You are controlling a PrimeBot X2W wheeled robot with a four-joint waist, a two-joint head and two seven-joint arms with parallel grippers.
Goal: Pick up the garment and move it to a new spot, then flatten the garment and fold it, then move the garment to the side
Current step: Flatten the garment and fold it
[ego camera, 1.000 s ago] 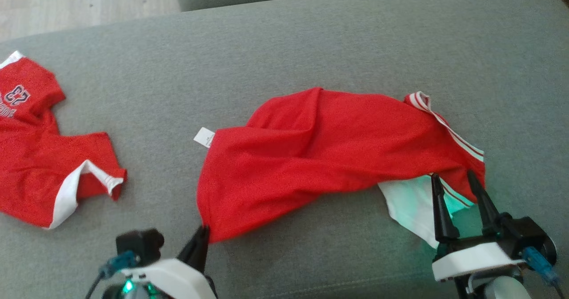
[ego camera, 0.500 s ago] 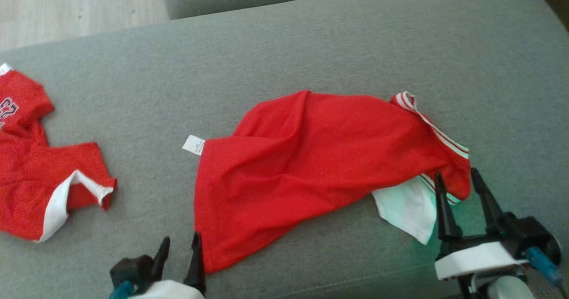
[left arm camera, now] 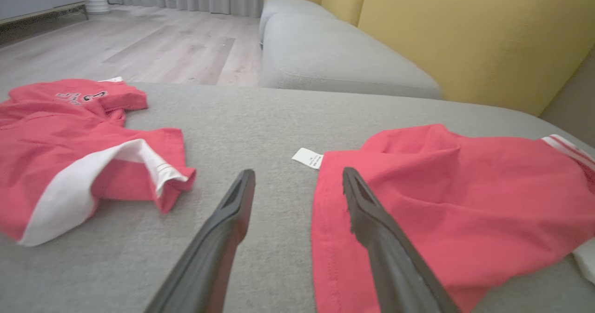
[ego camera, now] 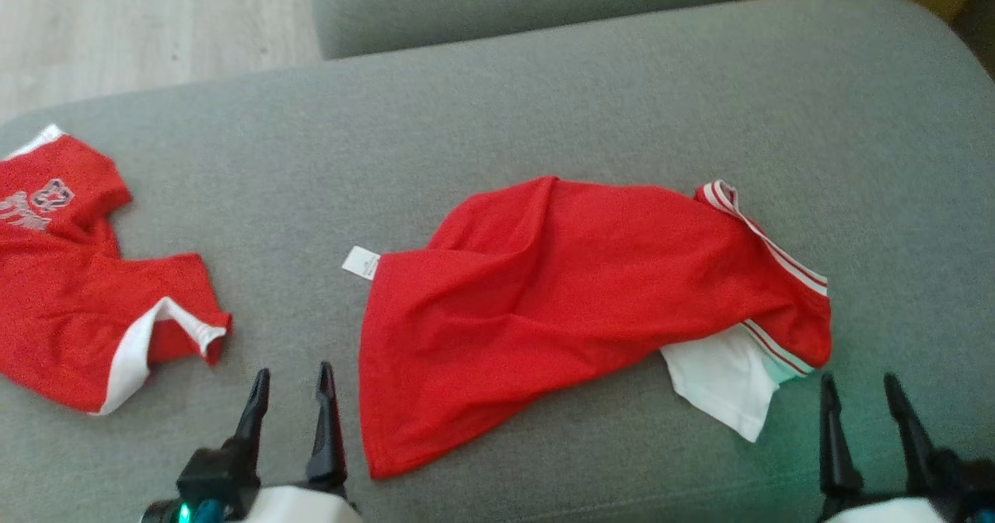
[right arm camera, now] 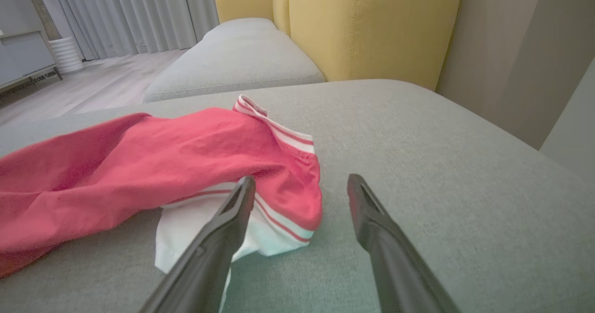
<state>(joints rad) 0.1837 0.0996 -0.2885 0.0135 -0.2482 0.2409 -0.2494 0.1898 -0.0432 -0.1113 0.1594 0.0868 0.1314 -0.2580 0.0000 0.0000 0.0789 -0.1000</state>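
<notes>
Two red tops lie apart, garment and jersey; left gripper and right gripper hold jaws spread.

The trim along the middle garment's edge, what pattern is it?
The trim is white with thin red stripes, clearest in the right wrist view.

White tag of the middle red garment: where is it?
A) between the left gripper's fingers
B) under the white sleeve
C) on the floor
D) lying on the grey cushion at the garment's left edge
D: the white tag lies on the grey cushion at the left edge of the red garment, clear of the open left gripper.
</notes>
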